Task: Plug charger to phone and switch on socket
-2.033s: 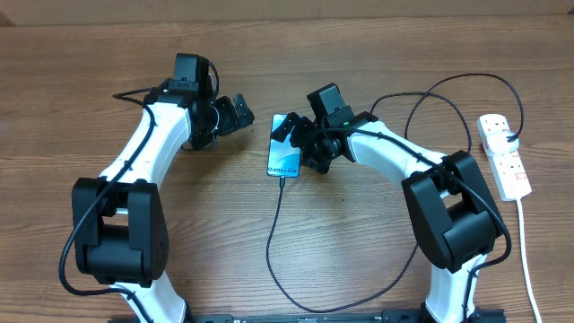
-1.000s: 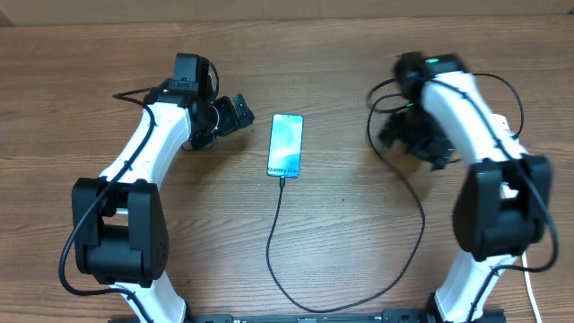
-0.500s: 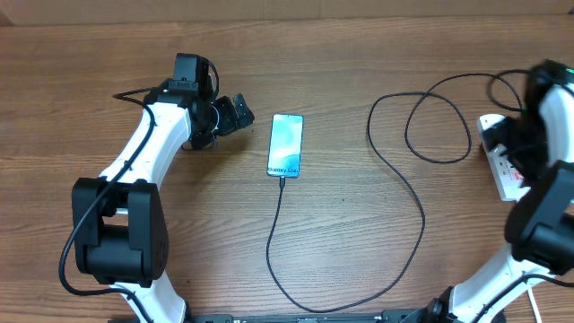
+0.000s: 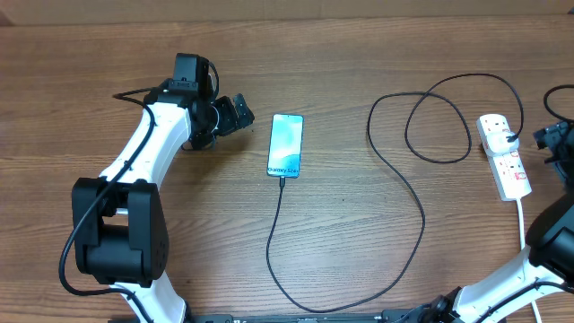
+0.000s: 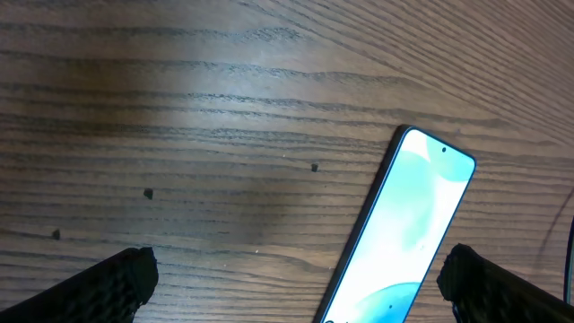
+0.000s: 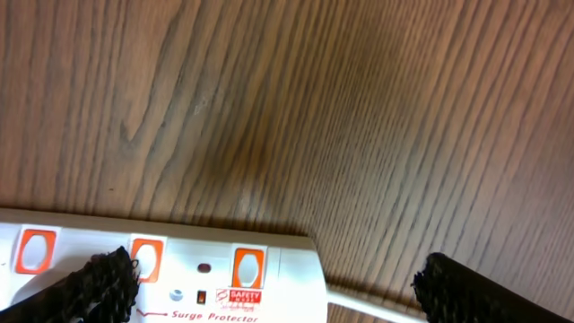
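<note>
The phone [image 4: 285, 144] lies flat at table centre with its screen lit; it also shows in the left wrist view [image 5: 404, 242]. The charger cable [image 4: 421, 211] loops over the table, and its tip sits at the phone's bottom edge [image 4: 282, 180]. Its other end is plugged into the socket strip [image 4: 505, 161] at the right. My left gripper [image 4: 235, 115] is open and empty just left of the phone [image 5: 300, 289]. My right gripper [image 4: 556, 135] is open and empty at the right edge, over the strip's cord end [image 6: 287, 287]. Orange switches [image 6: 247, 267] show on the strip [image 6: 197, 287].
The strip's white cord [image 4: 525, 242] runs down toward the front right [image 6: 377, 307]. The black cable's big loop [image 4: 437, 126] lies between the phone and the strip. Bare wooden table [image 4: 341, 72] lies all around.
My right arm has left the phone and swung far right to the power strip. The phone stays put with the cable tip at its bottom. The left arm has not moved.
</note>
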Motion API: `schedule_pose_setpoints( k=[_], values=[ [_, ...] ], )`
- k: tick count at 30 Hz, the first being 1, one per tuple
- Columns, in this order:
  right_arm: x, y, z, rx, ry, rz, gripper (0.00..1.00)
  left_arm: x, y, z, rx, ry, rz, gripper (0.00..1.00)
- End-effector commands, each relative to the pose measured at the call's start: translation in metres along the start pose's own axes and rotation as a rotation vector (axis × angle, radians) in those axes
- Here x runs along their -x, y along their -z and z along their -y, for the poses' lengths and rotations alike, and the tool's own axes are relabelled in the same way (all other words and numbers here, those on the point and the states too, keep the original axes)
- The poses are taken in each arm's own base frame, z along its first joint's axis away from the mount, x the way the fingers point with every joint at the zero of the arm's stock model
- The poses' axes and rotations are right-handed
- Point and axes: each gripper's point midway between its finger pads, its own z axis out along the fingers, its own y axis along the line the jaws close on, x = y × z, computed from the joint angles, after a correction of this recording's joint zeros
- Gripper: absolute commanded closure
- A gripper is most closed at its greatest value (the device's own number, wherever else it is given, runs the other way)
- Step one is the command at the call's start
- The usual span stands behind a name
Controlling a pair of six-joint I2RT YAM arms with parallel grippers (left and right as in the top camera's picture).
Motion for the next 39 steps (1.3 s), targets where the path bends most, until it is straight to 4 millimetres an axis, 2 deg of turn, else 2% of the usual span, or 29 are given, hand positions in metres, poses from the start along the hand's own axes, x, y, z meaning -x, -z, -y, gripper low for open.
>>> schedule_pose_setpoints(
  k=[1, 5, 22, 25, 29, 39],
  values=[
    [-0.004, -0.01, -0.002, -0.001, 0.032, -0.018, 0.0, 0.003, 0.008, 0.001, 0.004, -0.027, 0.025, 0.0],
    [-0.01, -0.019, -0.012, 0.04, 0.071, -0.055, 0.0, 0.003, 0.008, 0.001, 0.004, -0.027, 0.025, 0.0],
    [-0.029, -0.059, -0.009, 0.01, 0.096, -0.102, 0.0, 0.003, 0.008, 0.001, 0.004, -0.027, 0.025, 0.0],
    [-0.036, -0.065, -0.017, 0.06, 0.145, -0.119, 0.0, 0.003, 0.008, 0.001, 0.004, -0.027, 0.025, 0.0],
    [-0.043, -0.063, -0.039, 0.193, 0.227, -0.154, 0.0, 0.003, 0.008, 0.001, 0.004, -0.027, 0.025, 0.0],
    [-0.054, -0.062, -0.031, 0.172, 0.273, -0.196, 0.0, 0.003, 0.008, 0.001, 0.004, -0.027, 0.025, 0.0]
  ],
)
